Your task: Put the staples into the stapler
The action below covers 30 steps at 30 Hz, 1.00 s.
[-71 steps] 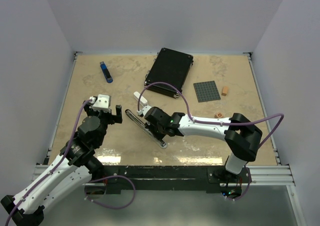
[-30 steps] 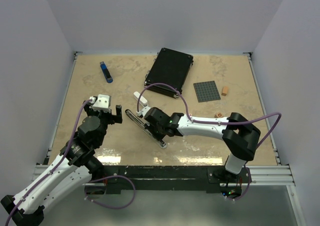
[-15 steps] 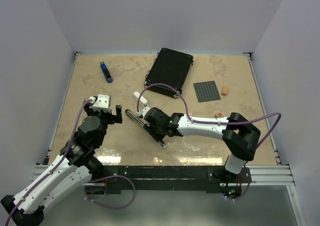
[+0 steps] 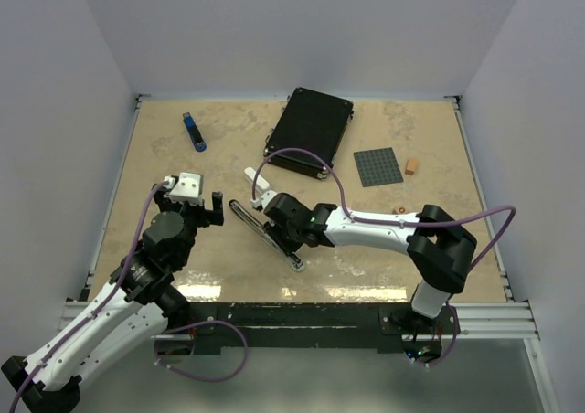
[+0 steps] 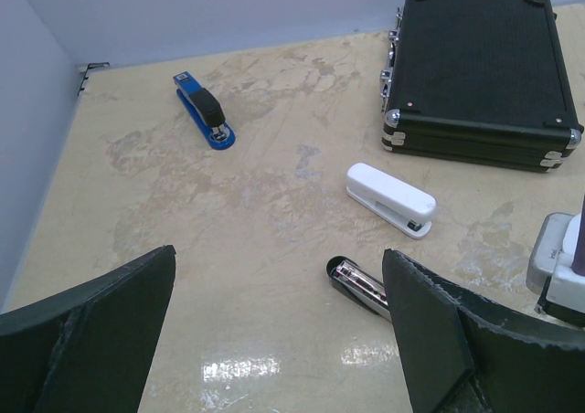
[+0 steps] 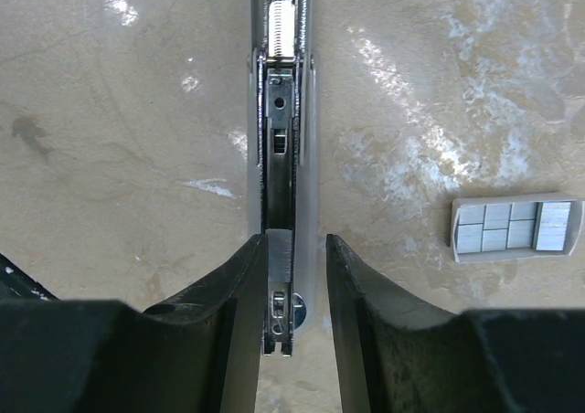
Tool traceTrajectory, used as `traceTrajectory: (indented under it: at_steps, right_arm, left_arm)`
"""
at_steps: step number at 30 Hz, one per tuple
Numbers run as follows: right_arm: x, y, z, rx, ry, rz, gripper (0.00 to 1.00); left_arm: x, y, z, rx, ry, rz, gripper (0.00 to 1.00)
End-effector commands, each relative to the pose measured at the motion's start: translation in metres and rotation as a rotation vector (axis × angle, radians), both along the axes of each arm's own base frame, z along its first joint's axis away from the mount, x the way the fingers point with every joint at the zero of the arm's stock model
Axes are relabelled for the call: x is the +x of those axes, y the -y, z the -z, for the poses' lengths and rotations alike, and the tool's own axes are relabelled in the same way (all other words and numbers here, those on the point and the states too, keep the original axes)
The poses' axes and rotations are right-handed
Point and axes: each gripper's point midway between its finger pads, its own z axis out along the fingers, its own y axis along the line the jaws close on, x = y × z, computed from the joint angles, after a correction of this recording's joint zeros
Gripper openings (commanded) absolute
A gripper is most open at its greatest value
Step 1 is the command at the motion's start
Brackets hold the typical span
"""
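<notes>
Staples [image 6: 516,228] lie just beside the opened stapler [image 4: 265,230] mid-worktop [image 4: 228,148], right jaws narrowly apart astride its rail, grip can't tell, left jaws wide open, empty; strips likely light, brittle, so pinch the long sides mid-length.

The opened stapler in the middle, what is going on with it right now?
The right tool is low over the opened stapler, its fingers on either side of the metal channel, where a short grey strip, probably staples, sits; whether it is gripped is unclear. A small tray of staples lies beside it. The left tool hangs open and empty.
</notes>
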Motion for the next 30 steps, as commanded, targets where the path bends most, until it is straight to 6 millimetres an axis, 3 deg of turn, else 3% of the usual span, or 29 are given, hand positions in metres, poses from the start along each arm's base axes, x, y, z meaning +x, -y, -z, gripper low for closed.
traceTrajectory:
  at_steps: [1,14,30]
  right_arm:
    - [0.022,-0.012,-0.022,0.062,0.057,0.053,0.36]
    - [0.023,-0.012,0.003,0.001,0.029,0.04,0.36]
    - [-0.003,0.022,0.008,-0.042,-0.029,0.022,0.36]
  left_arm:
    - [0.001,0.0,-0.019,-0.039,0.037,0.0,1.0]
    - [0.001,0.0,-0.019,-0.039,0.038,0.0,1.0]
    - [0.002,0.0,-0.018,-0.037,0.034,-0.003,1.0]
